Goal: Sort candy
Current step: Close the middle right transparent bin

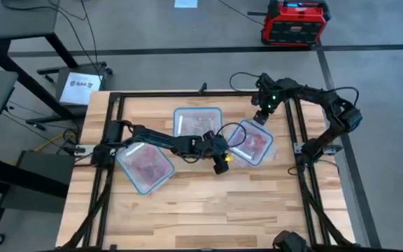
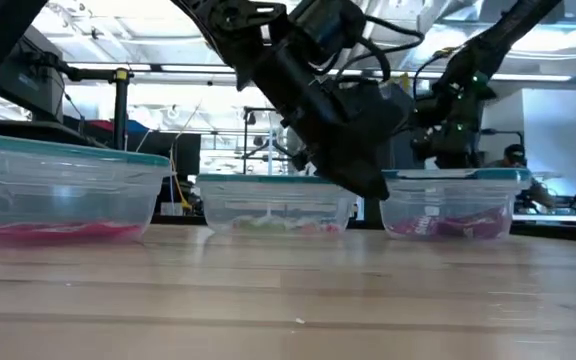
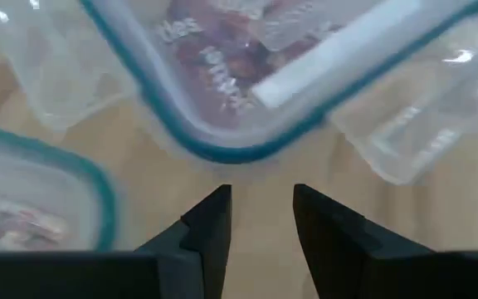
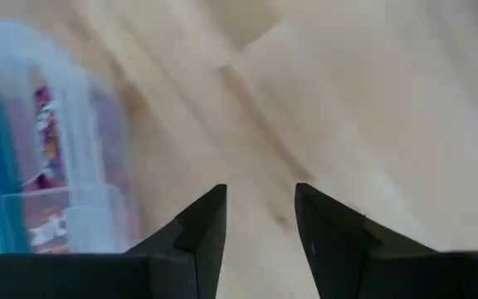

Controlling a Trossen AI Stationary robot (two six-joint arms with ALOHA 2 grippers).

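Observation:
Red and pink candy lies in three clear containers with bluish rims: the left one (image 1: 144,166), the middle one (image 1: 198,124) and the right one (image 1: 252,143). The low view shows candy (image 2: 66,232) on the left container's floor and candy (image 2: 446,224) in the right one. My left gripper (image 1: 223,159) reaches across to the near left corner of the right container. It hovers open over bare wood (image 3: 261,203), holding nothing. My right gripper (image 1: 260,117) stands open at the right container's far edge, also over wood (image 4: 260,203) and empty.
All three containers stand on the wooden table (image 1: 208,210), whose near half is bare wood. My left arm (image 1: 166,142) stretches across between the left and middle containers. A red box (image 1: 294,22) sits on the floor beyond the table.

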